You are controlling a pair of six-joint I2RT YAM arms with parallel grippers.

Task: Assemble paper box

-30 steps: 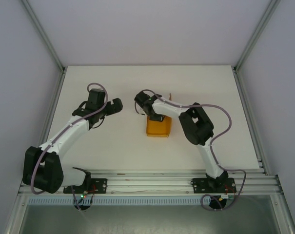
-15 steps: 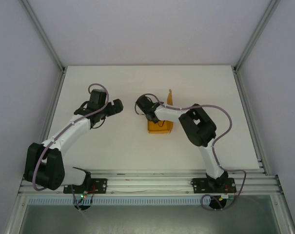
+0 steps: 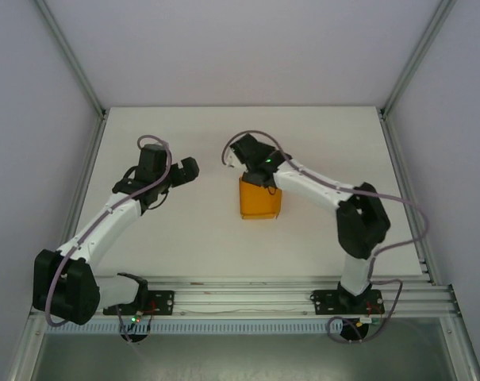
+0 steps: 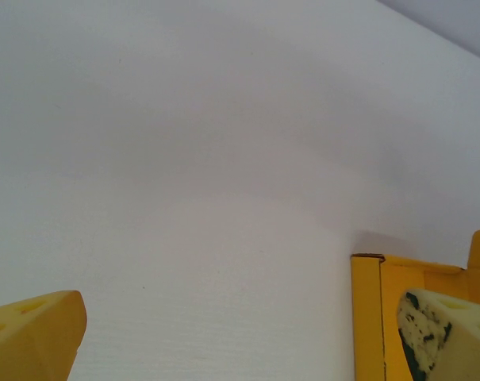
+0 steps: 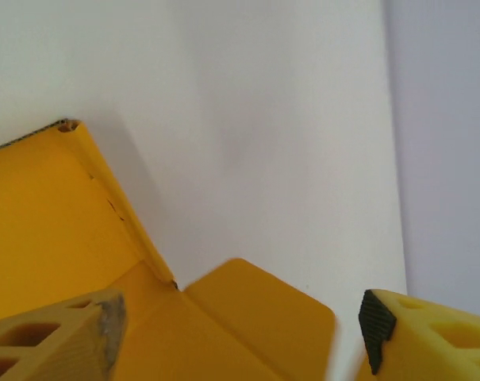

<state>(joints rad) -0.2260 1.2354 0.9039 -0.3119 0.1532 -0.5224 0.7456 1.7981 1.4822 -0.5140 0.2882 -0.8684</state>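
The paper box (image 3: pixel 259 200) is a small bright orange box on the white table, a little right of centre. My right gripper (image 3: pixel 254 163) hangs over its far edge. In the right wrist view the right gripper (image 5: pixel 240 325) is open, its fingertips (image 5: pixel 378 329) wide apart, with a rounded orange flap (image 5: pixel 259 313) and a box wall (image 5: pixel 41 214) below them, not pinched. My left gripper (image 3: pixel 188 170) is to the left of the box, apart from it. In the left wrist view the left gripper (image 4: pixel 240 325) is open and holds nothing, and a corner of the box (image 4: pixel 368 317) shows beside its right finger.
The white table (image 3: pixel 168 230) is bounded by grey walls with metal corner posts (image 3: pixel 73 71) at left and right. A metal rail (image 3: pixel 240 298) carrying both arm bases runs along the near edge.
The right gripper has opened and let go of the box. The right arm has stretched out, its elbow swinging right. The upright flap behind the box has dropped from sight. The left arm shifted slightly.
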